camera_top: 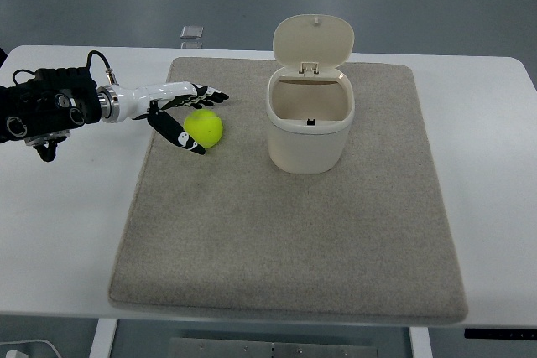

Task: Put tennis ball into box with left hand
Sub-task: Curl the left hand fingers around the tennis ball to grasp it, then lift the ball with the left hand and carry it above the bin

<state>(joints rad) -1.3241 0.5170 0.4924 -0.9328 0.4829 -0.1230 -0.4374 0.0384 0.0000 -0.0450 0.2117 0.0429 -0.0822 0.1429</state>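
Reaching in from the left, the left hand (186,115) spreads its fingers around the tennis ball (204,127) (not yet gripped, it seems), box (310,120) open just rightward on the mat (285,232).

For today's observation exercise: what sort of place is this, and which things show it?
Probably a robotics lab: a white table with a grey felt mat, a staged yellow tennis ball and cream lidded bin, and a robot's left hand.

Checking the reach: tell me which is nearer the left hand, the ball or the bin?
The tennis ball: it sits on the mat right at the left hand's open fingers, while the white bin, lid up, stands farther right.
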